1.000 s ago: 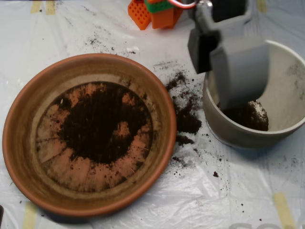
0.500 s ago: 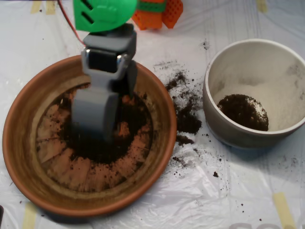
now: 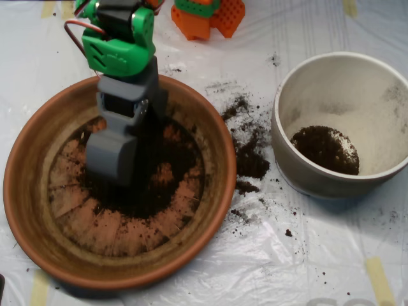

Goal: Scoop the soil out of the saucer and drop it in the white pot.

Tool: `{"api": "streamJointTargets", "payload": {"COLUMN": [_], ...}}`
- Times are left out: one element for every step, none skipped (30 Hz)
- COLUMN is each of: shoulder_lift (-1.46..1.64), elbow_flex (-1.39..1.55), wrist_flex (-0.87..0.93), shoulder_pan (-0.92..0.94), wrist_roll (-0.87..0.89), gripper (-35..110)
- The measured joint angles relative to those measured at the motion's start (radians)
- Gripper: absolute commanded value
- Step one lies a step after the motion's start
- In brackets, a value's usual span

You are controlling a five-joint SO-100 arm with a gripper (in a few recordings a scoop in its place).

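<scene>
The terracotta saucer (image 3: 220, 159) sits at the left with a dark patch of soil (image 3: 162, 182) on its ridged base. My grey scoop (image 3: 112, 159) is down inside the saucer, on the left part of that soil patch, and it hides the soil beneath it. The green and grey arm (image 3: 120, 44) reaches in over the saucer's far rim. The white pot (image 3: 299, 172) stands at the right, apart from the scoop, with a clump of soil (image 3: 325, 150) lying in its bottom.
Spilled soil (image 3: 248, 153) lies on the white plastic sheet between the saucer and the pot, with crumbs scattered around. An orange and green block structure (image 3: 207, 16) stands at the top edge. Tape strips (image 3: 379, 280) hold the sheet down.
One second ago the scoop hung over the white pot. It then swung left into the saucer, and since half a second ago it has shifted slightly further left and down onto the soil.
</scene>
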Motion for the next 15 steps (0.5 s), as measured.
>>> {"api": "streamJointTargets", "payload": {"shoulder_lift": [-0.006,-0.017,-0.028,-0.035,-0.038,-0.038,-0.038,-0.04,-0.048,-0.054,-0.061,-0.067,-0.067,-0.067,-0.067], "elbow_flex": [0.012,0.02,0.029,0.034,0.037,0.038,0.043,0.049,0.051,0.052,0.052,0.055,0.063,0.069,0.078], "wrist_flex": [-0.015,-0.025,-0.031,-0.034,-0.038,-0.051,-0.061,-0.069,-0.078,-0.083,-0.087,-0.091,-0.092,-0.094,-0.094], "shoulder_pan": [0.0,0.002,0.002,0.002,0.002,0.002,0.002,0.005,0.006,0.006,0.005,0.003,0.002,0.002,0.003], "wrist_roll": [-0.008,-0.008,-0.012,-0.018,-0.025,-0.032,-0.031,-0.038,-0.054,-0.061,-0.067,-0.074,-0.083,-0.091,-0.095], "gripper": [47,47,47,47,47,48,50,50,51,51,52,54,55,56,56]}}
